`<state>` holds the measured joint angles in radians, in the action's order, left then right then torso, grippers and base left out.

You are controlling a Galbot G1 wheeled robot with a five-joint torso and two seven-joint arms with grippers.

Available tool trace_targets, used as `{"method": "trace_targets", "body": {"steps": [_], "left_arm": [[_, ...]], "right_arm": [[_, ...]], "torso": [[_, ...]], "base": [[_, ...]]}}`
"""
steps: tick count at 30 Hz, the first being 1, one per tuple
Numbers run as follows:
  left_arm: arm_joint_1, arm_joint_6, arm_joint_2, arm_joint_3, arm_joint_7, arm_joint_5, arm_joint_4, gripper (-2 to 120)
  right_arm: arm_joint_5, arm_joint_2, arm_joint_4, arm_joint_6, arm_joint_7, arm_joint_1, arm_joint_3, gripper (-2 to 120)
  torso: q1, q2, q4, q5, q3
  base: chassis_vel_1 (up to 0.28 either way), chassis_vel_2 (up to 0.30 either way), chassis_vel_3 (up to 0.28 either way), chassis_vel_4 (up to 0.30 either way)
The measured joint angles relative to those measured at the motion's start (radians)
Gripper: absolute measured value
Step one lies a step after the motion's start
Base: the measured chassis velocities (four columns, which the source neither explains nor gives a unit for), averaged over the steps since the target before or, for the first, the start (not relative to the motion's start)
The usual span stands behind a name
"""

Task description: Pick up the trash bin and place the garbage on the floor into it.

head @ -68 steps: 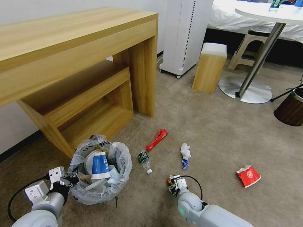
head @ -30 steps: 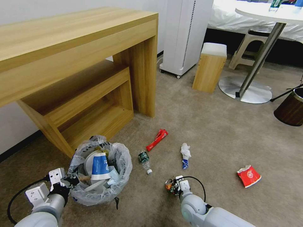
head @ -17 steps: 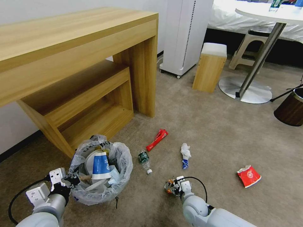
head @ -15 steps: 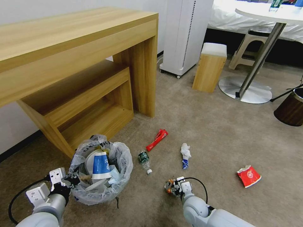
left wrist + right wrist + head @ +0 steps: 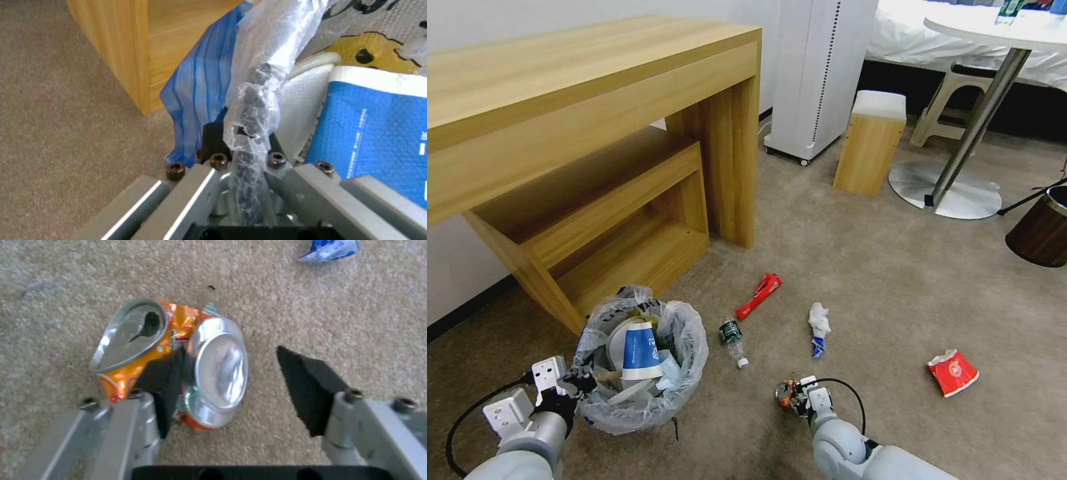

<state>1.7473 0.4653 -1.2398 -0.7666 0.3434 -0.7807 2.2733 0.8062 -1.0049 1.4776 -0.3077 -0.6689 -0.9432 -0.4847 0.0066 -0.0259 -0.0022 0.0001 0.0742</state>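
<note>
Right wrist view puts us nearest the work: our right gripper (image 5: 231, 386) hangs low over the floor (image 5: 333, 300) with its jaws spread wide, holding nothing, and a crushed orange can (image 5: 173, 360) lies folded on the carpet, one black pad (image 5: 162, 376) touching its bent middle while the other pad stands clear of it on the far side. A corner of a blue-white wrapper (image 5: 331, 248) shows farther off on the carpet. From the head view we see that same gripper (image 5: 797, 395) at the can (image 5: 785, 393), near the bottom of the picture. On our left, our left gripper (image 5: 242, 156) is clamped on the bagged rim of the trash bin (image 5: 640, 363), the crinkly plastic pinched between its pads; the left wrist view shows that rim (image 5: 253, 100) running straight into the jaws, with a blue-and-white paper cup (image 5: 373, 133) inside the bin. The bin stands beside the leg of the wooden desk (image 5: 594, 100). Just past our grippers lie a green bottle (image 5: 732, 339) and a crumpled white paper with a blue wrapper (image 5: 818, 328); a long red packet (image 5: 759, 295) lies just beyond the bottle. Well to the right sits a crushed red-white cup (image 5: 952, 371). Farther still stand a small wooden stool (image 5: 870, 141) and a round table's metal base (image 5: 944, 190).
</note>
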Motion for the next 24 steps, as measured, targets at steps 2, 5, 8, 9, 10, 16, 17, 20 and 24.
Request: {"method": "trace_targets", "body": {"steps": [2, 5, 8, 9, 10, 16, 17, 20, 24], "left_arm": [[0.000, -0.001, 0.000, 0.000, 0.000, -0.001, 0.001, 0], [0.000, -0.002, -0.001, 0.001, 0.000, -0.001, 0.000, 0], [-0.003, -0.003, -0.002, 0.002, -0.001, -0.001, 0.000, 0], [-0.006, -0.003, -0.002, 0.002, -0.001, -0.002, -0.001, 0], [-0.007, -0.003, -0.002, 0.002, -0.001, -0.003, -0.002, 0], [-0.010, -0.003, 0.007, -0.002, 0.000, -0.008, -0.007, 0], [-0.010, -0.003, 0.007, -0.002, 0.000, -0.008, -0.007, 0], [-0.011, -0.003, 0.009, -0.003, 0.000, -0.008, -0.010, 0], [-0.013, -0.003, 0.014, -0.005, 0.000, -0.010, -0.016, 0]], "right_arm": [[-0.003, -0.004, -0.005, 0.002, 0.002, 0.002, -0.002, 43], [-0.008, -0.007, -0.010, 0.005, 0.005, 0.002, -0.004, 34], [-0.013, -0.007, -0.015, 0.008, 0.009, 0.001, -0.005, 30], [-0.020, -0.007, -0.022, 0.013, 0.012, 0.001, -0.006, 27], [-0.022, -0.008, -0.024, 0.014, 0.014, 0.000, -0.006, 25], [-0.025, -0.008, -0.026, 0.018, 0.017, -0.002, -0.004, 14], [-0.025, -0.008, -0.026, 0.018, 0.017, -0.002, -0.004, 14], [-0.009, -0.001, -0.005, 0.019, 0.016, -0.004, 0.008, 13], [0.022, 0.038, 0.088, 0.030, 0.014, -0.007, 0.048, 13]], "torso": [[0.000, 0.000, 0.0000, 0.0000, 0.000], [0.000, 0.000, 0.0001, 0.0000, 0.000], [0.000, 0.000, 0.0000, 0.0000, 0.000], [0.000, 0.000, 0.0000, -0.0001, 0.000], [0.000, 0.000, 0.0000, 0.0000, 0.000], [0.000, 0.000, 0.0000, -0.0002, 0.000], [0.000, 0.000, 0.0000, -0.0002, 0.000], [0.000, 0.000, -0.0001, -0.0001, 0.000], [0.000, 0.000, -0.0001, -0.0001, 0.000]], "base": [[0.000, 0.000, 0.000, 0.000], [0.000, 0.000, 0.000, 0.000], [0.000, 0.000, 0.000, 0.000], [0.000, 0.000, 0.000, 0.000], [0.000, 0.000, 0.000, 0.000], [0.000, 0.000, 0.000, 0.000], [0.000, 0.000, 0.000, 0.000], [0.000, 0.000, 0.000, 0.000], [0.000, 0.000, 0.000, 0.000]]}}
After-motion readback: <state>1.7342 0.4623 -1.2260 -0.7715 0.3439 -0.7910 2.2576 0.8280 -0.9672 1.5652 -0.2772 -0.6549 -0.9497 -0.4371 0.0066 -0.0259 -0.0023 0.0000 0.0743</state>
